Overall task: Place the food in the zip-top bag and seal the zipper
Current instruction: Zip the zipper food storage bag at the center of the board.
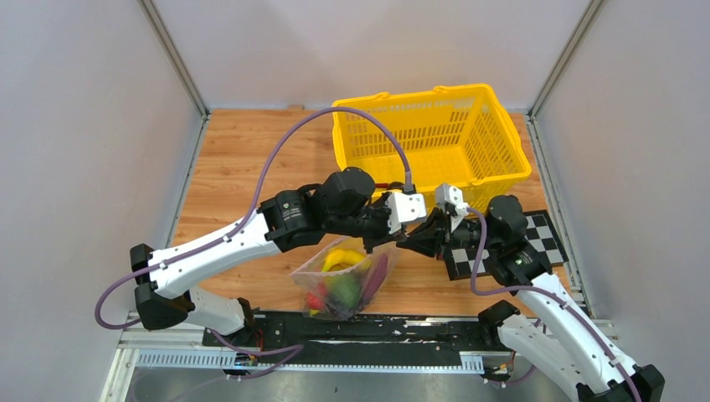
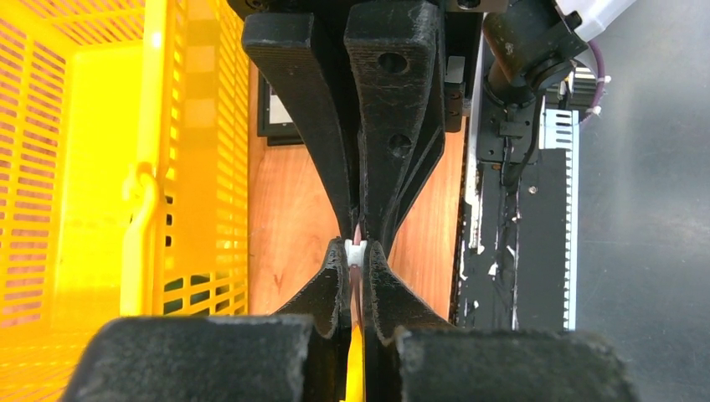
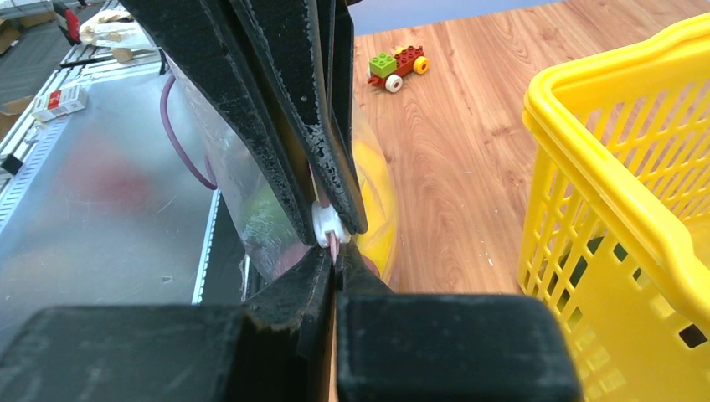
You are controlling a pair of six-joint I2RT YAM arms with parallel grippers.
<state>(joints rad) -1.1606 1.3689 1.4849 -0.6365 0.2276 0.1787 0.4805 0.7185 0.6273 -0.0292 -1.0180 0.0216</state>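
The zip-top bag [image 1: 308, 275] hangs between both grippers above the table's near edge. Inside it lies the food: a yellow banana [image 1: 339, 255], a green piece [image 1: 344, 290] and a red piece [image 1: 316, 300]. My left gripper [image 1: 392, 237] [image 2: 357, 254] is shut on the zipper's small white tab [image 2: 356, 249] [image 3: 327, 224]. Tip to tip with it, my right gripper [image 1: 409, 243] [image 3: 338, 255] is shut on the pink zipper strip [image 3: 334, 244] just beside the tab. The banana's yellow shows through the clear plastic [image 3: 378, 194] in the right wrist view.
A yellow mesh basket [image 1: 435, 134] [image 2: 100, 167] [image 3: 619, 209] stands at the back right, close behind the grippers. A checkerboard plate [image 1: 540, 239] lies under the right arm. A small block toy car [image 3: 396, 67] sits on the wood.
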